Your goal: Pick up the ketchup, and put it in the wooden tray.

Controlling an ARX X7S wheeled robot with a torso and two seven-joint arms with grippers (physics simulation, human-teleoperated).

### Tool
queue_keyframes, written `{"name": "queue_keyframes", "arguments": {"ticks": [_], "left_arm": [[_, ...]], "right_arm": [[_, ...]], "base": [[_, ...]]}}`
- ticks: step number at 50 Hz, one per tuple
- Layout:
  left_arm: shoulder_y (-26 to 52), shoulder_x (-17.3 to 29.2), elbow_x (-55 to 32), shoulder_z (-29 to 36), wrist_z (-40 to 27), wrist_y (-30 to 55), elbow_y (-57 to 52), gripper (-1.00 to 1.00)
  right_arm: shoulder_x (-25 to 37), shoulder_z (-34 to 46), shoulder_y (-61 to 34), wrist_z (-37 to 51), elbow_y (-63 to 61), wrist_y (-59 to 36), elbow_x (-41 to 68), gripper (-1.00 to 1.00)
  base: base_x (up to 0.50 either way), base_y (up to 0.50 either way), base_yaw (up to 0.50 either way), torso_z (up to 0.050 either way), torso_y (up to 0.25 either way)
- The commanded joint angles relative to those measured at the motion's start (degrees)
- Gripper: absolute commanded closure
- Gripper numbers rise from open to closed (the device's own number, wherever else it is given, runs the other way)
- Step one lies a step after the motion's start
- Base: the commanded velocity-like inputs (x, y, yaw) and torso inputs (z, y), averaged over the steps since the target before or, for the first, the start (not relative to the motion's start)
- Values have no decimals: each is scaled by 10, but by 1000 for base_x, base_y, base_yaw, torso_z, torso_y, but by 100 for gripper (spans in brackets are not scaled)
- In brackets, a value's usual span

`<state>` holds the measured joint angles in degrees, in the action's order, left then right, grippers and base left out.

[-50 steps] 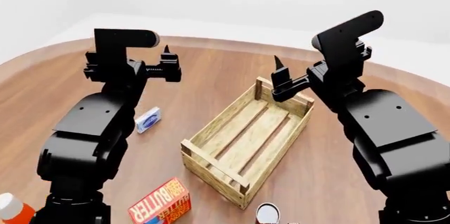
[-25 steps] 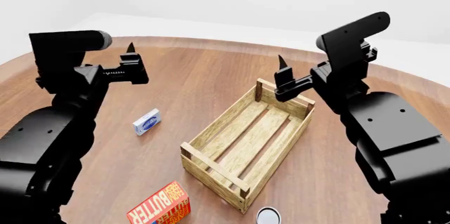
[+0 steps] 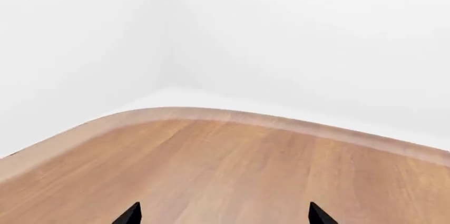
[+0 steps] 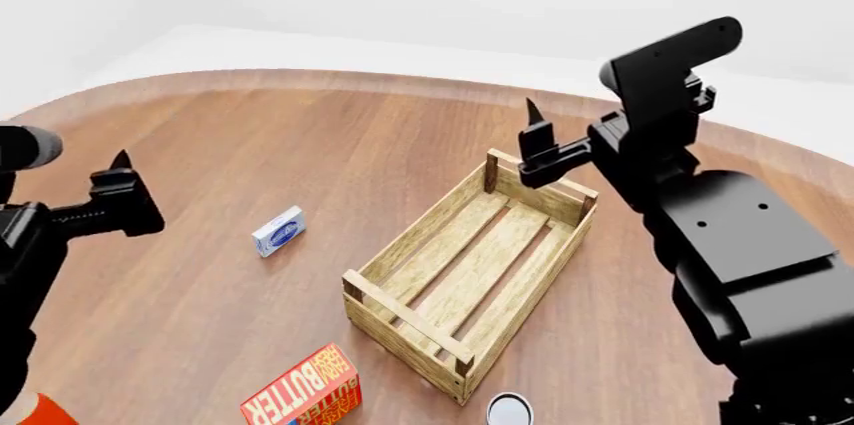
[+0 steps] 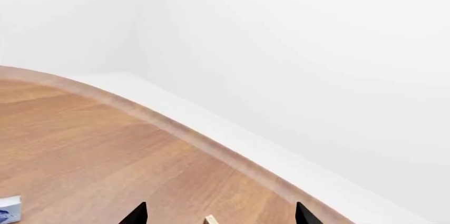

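Observation:
Only an orange-red sliver of the ketchup shows at the head view's bottom left corner, cut by the frame edge and my left arm. The wooden tray, an open slatted crate, lies at the table's middle with nothing in it. My left gripper hangs open at the far left, well above and beyond the ketchup. Its fingertips stand wide apart over bare wood. My right gripper is open above the tray's far end. One corner post shows between the right gripper's fingers.
A small blue-and-white box lies left of the tray and also shows as the box at the right wrist view's edge. A red-and-orange butter box and a white-topped can sit near the front. The round table edge curves along the back.
My left arm has swung far out to the left and down, uncovering the table's left side and a bit of the ketchup. The right arm has barely moved.

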<state>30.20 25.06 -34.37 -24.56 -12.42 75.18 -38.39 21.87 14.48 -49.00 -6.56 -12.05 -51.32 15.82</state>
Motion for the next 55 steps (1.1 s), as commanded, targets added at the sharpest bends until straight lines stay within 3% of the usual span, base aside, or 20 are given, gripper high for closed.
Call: {"name": "queue_keyframes", "arguments": {"ticks": [1, 18, 22, 27, 32, 38, 55], "left_arm": [[-57, 20, -40, -107, -9, 94, -83, -100], [-108, 27, -59, -138, -43, 144, -100, -100], [-126, 50, -168, -166, -122, 147, -90, -100], [-136, 90, -353, -189, -273, 146, -51, -100], [-146, 107, -431, -195, -346, 139, -30, -100], [-167, 118, -484, -206, -391, 128, -19, -100], [-230, 124, -535, -229, -437, 101, -10, -100]], "right_arm": [[-7, 3, -15, 2, 3, -18, 5, -100], [-9, 10, -25, 5, 6, -28, 7, -100], [-9, 12, -26, 5, 4, -30, 8, -100], [-8, 11, -27, 6, -1, -32, 9, -100], [-7, 12, -27, 7, -3, -32, 9, -100], [-8, 13, -27, 7, 0, -29, 9, -100], [-10, 22, -31, 9, 5, -25, 8, -100]], "base": [[0, 0, 0, 0, 0], [0, 0, 0, 0, 0], [0, 0, 0, 0, 0], [0, 0, 0, 0, 0], [0, 0, 0, 0, 0], [0, 0, 0, 0, 0], [0, 0, 0, 0, 0]]}}
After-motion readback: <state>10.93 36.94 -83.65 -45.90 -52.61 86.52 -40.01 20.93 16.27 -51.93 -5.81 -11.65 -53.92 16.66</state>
